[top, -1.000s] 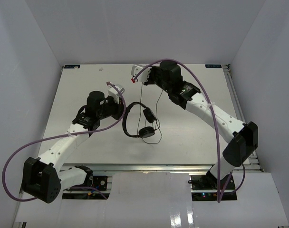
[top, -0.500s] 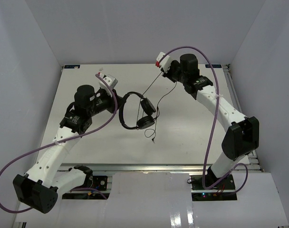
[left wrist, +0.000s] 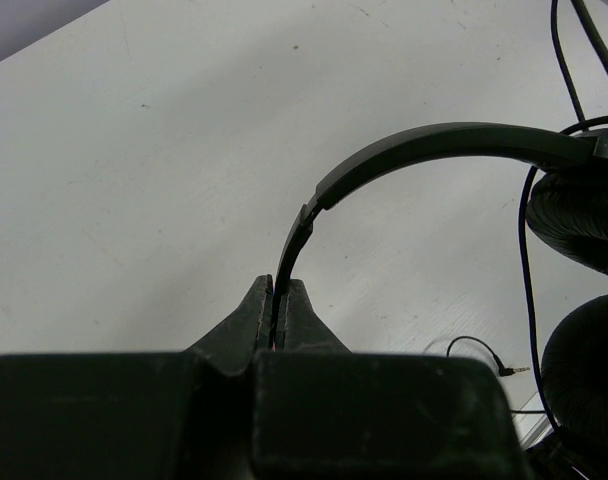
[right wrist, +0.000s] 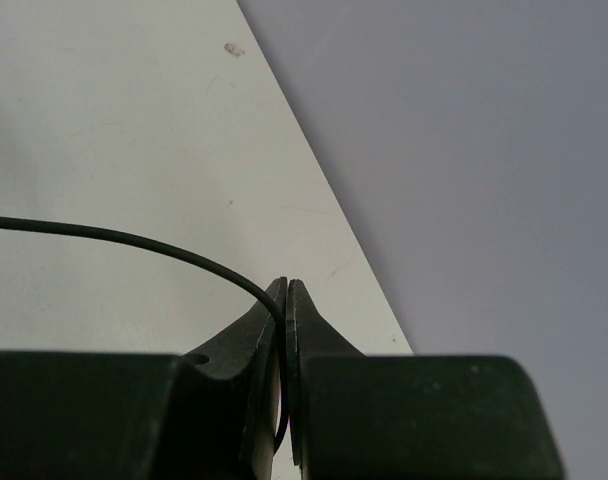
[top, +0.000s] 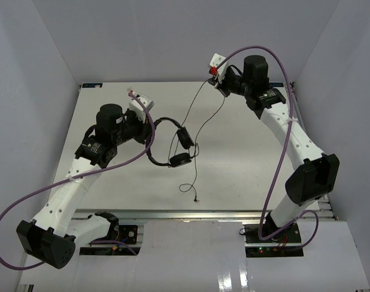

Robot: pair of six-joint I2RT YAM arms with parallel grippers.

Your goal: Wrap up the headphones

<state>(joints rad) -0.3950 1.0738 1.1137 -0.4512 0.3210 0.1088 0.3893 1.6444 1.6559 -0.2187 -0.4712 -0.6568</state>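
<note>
The black headphones (top: 164,141) hang above the middle of the white table, with both ear cups (top: 184,148) to the right of the headband. My left gripper (top: 150,126) is shut on the thin headband (left wrist: 404,155); the two padded cups (left wrist: 584,300) show at the right of the left wrist view. My right gripper (top: 213,77) is raised at the back right and shut on the thin black cord (right wrist: 134,240). The cord (top: 199,112) runs in a loose curve from the cups up to it. A loose end with the plug (top: 196,198) lies on the table.
White walls close in the table (top: 112,176) on three sides. Thick purple cables (top: 276,140) loop beside both arms. The table's near edge runs along a metal rail (top: 191,214).
My right gripper has pulled the cord to the right. My left gripper has shifted slightly with the headphones. The plug end has slid nearer on the table.
</note>
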